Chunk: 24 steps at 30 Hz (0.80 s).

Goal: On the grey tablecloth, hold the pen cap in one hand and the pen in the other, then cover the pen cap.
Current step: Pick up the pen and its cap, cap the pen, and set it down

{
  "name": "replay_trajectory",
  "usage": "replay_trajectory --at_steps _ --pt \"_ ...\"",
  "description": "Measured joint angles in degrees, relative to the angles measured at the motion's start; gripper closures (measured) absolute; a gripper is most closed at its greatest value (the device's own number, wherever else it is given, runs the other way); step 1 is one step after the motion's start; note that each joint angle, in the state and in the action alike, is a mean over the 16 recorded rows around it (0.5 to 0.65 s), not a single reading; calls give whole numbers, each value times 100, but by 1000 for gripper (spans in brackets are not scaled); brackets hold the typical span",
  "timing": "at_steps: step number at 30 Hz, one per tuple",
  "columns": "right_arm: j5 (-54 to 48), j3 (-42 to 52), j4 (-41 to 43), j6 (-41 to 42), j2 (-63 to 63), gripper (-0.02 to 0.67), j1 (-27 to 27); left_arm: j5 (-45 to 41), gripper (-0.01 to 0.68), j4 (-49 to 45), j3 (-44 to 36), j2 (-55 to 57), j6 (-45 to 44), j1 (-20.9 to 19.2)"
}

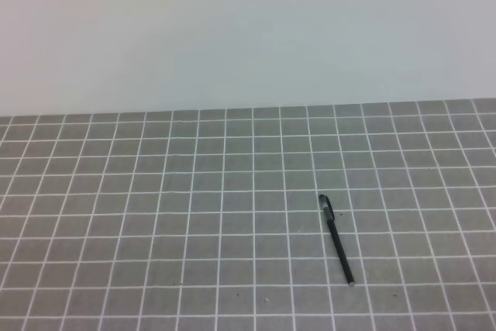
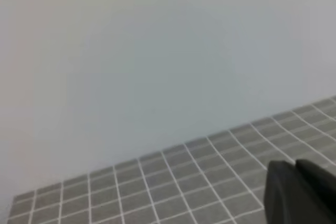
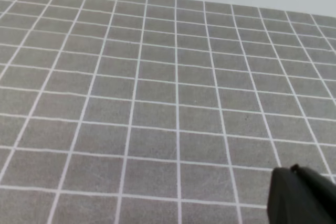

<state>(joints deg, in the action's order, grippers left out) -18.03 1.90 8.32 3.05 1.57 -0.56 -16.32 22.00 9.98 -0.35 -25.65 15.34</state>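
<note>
The pen (image 1: pixel 339 247) lies on the grey tablecloth (image 1: pixel 155 215) right of centre in the exterior high view, slanting with its silver tip toward the front edge. The pen cap (image 1: pixel 325 205) sits at the pen's far end, touching it; I cannot tell whether it is pushed onto the pen or only lies against it. Neither arm shows in that view. Only a black part of my left gripper (image 2: pixel 302 192) shows at the lower right of the left wrist view, and likewise my right gripper (image 3: pixel 300 196) in the right wrist view. Both are shut and hold nothing.
A plain pale wall (image 1: pixel 248 29) rises behind the cloth's far edge. The left wrist view looks mostly at this wall above the cloth (image 2: pixel 157 187). The right wrist view looks down on bare grid cloth (image 3: pixel 157 87).
</note>
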Motion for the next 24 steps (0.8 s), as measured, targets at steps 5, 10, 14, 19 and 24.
replay_trajectory --at_steps 5,10,14,19,24 --pt "0 0 0 0 0 649 0 651 672 -473 -507 -55 483 24" --pt "0 0 0 0 0 649 0 946 672 -595 -948 -109 647 51" --pt "0 0 0 0 0 650 0 906 672 -608 -1143 -128 741 57" --pt "0 0 0 0 0 651 0 744 672 -592 -1242 -128 890 57" --pt "0 0 0 0 0 652 0 451 672 -578 -1242 -128 1047 57"
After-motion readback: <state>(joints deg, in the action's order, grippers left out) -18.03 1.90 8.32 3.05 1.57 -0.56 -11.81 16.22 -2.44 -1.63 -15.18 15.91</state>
